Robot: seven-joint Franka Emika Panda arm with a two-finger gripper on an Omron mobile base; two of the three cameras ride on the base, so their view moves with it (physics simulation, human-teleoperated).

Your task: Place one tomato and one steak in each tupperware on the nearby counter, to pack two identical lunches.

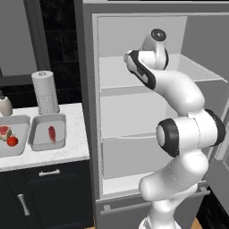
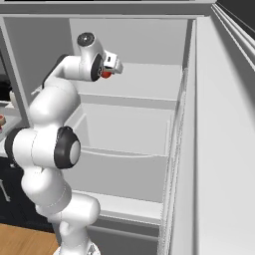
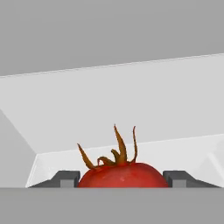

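The arm reaches up into the open fridge, its hand at the level of the top shelf. In the hand view a red tomato with a dry brown stem sits right between the two dark fingertips, one tip close against each side of it; the gripper looks closed around the tomato, though actual contact at the pads cannot be confirmed. From the right base view a bit of red shows at the hand, just above that shelf.

Left of the fridge, the white counter carries two grey tupperware trays. The tray nearer the fridge holds one steak. The tray farther from the fridge holds a steak and a second tomato. A paper towel roll stands behind the nearer tray.
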